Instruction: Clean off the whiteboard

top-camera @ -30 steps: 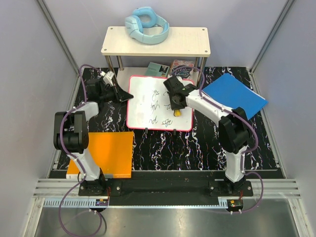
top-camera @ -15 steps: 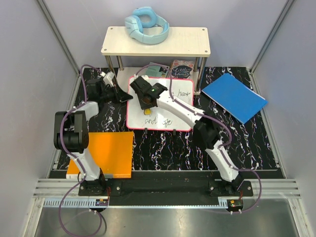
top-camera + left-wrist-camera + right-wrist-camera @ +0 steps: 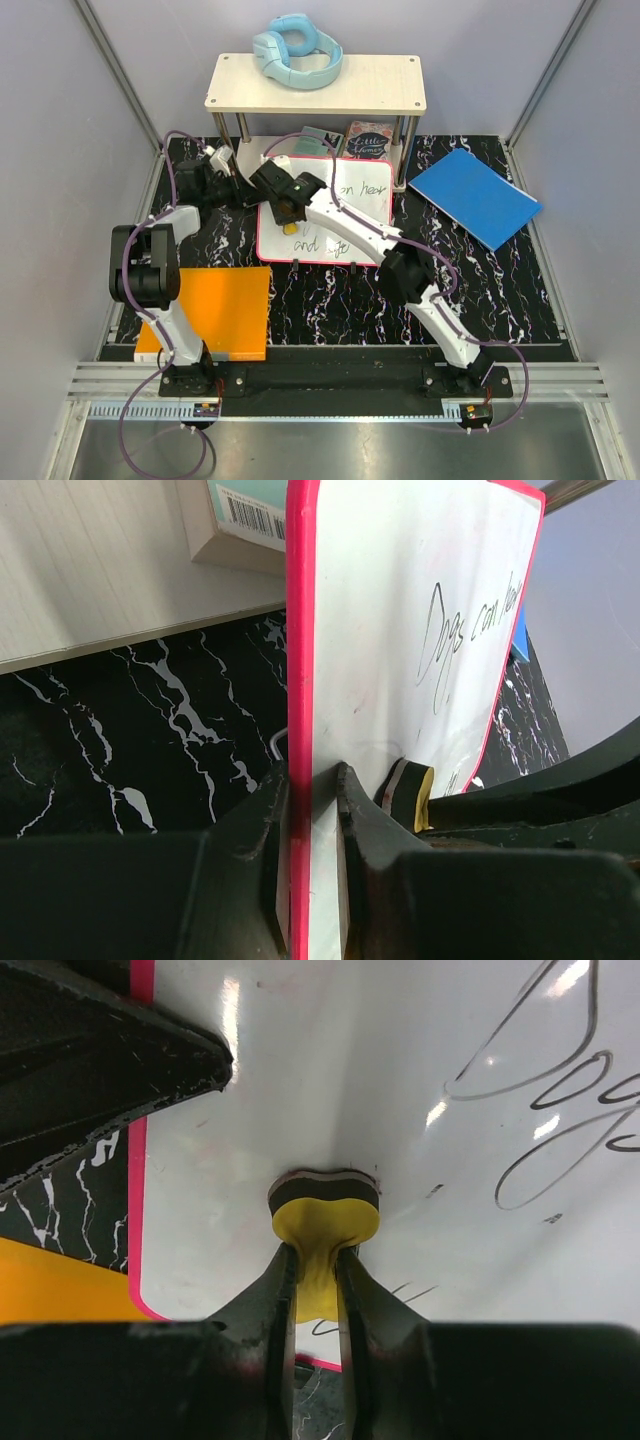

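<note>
The whiteboard [image 3: 330,215] stands tilted up off the black marbled table, white with a pink rim and dark handwriting on its right and lower parts. My left gripper [image 3: 248,192] is shut on the board's left rim [image 3: 300,730]. My right gripper [image 3: 288,212] is shut on a yellow eraser with a black felt face [image 3: 322,1222], pressed flat on the board near its left edge, just left of the writing [image 3: 550,1090]. The eraser also shows in the left wrist view [image 3: 410,792]. The board's left part around the eraser is blank.
An orange sheet [image 3: 225,310] lies front left, a blue sheet [image 3: 475,197] back right. A small wooden shelf [image 3: 318,85] with blue headphones [image 3: 297,50] stands behind the board, with boxes [image 3: 368,138] under it. Grey walls enclose the table.
My right gripper has swept the eraser from the board's right side across to its left edge. The left arm has kept its hold on the rim.
</note>
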`<state>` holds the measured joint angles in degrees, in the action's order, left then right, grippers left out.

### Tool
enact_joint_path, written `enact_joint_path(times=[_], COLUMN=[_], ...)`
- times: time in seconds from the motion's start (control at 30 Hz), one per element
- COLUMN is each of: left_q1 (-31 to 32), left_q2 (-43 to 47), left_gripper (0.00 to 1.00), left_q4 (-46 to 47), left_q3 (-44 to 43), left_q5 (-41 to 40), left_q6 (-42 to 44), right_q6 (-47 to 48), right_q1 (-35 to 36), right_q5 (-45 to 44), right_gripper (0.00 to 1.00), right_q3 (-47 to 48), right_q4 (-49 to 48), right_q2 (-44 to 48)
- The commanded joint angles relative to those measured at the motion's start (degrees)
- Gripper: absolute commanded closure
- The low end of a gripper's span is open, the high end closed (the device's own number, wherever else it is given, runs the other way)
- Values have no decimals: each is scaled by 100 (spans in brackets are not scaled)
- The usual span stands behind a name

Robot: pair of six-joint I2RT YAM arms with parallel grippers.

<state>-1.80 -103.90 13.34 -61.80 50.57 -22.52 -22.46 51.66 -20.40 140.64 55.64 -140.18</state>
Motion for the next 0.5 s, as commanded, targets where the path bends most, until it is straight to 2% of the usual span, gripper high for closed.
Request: enact_joint_path(times=[0.0, 0.1, 0.3, 0.47], left_q1=[312, 303, 303, 303], left_q2=[-87, -131, -166, -201], left_gripper=[100, 100, 100, 100], left_q4=[-34, -42, -51, -60], left_q3=[-130, -148, -148, -148], left_q5=[-64, -64, -91, -117], left_q6=[319, 310, 310, 319], right_q6=[-145, -224, -347, -338], right_q1=[-33, -103, -454, -753], right_q5=[-797, -1097, -1036, -931], right_gripper=[100, 100, 100, 100], right_q3=[-623, -1141, -2328, -2795], right_q4=[123, 123, -263, -448], right_q2=[51, 420, 1211, 1607])
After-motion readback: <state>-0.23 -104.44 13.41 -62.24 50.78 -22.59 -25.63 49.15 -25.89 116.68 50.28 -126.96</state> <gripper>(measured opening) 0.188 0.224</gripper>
